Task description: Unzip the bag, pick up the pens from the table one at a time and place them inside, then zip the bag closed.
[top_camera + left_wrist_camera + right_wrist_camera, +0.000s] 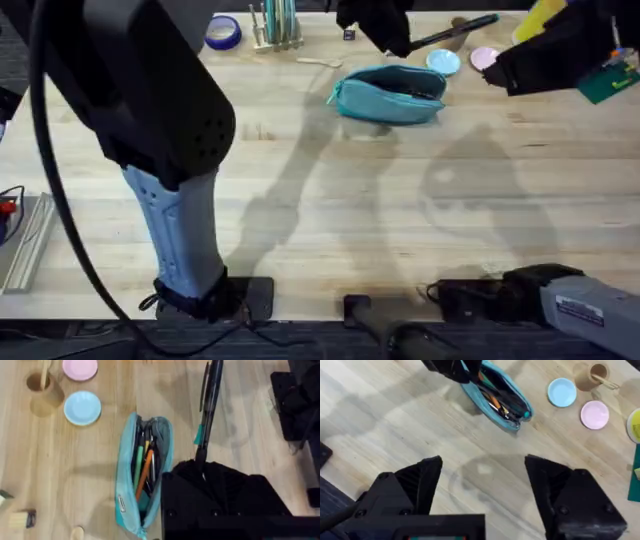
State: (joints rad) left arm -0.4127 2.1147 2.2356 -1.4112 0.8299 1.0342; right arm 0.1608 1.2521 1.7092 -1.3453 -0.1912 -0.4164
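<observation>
Teal bag lies unzipped at the far middle of the surface, its mouth gaping in the left wrist view, with an orange pen and other pens already inside. A black pen, pinched in the jaws of the left gripper, hangs above the surface just beside the bag; overhead it juts out past the dark gripper.

The right gripper hovers to the right of the bag, jaws spread wide and empty.

The step in hand looks to be dropping the black pen in. Done well, that means lining the pen up with the long zipper opening and lowering one end into the mouth before letting go, so it does not bridge the fabric lips and roll off.

A light-blue dish, a pink dish and a wooden cup crowd one end of the bag; the near side is bare wood, giving the right arm room to steady the pouch.
</observation>
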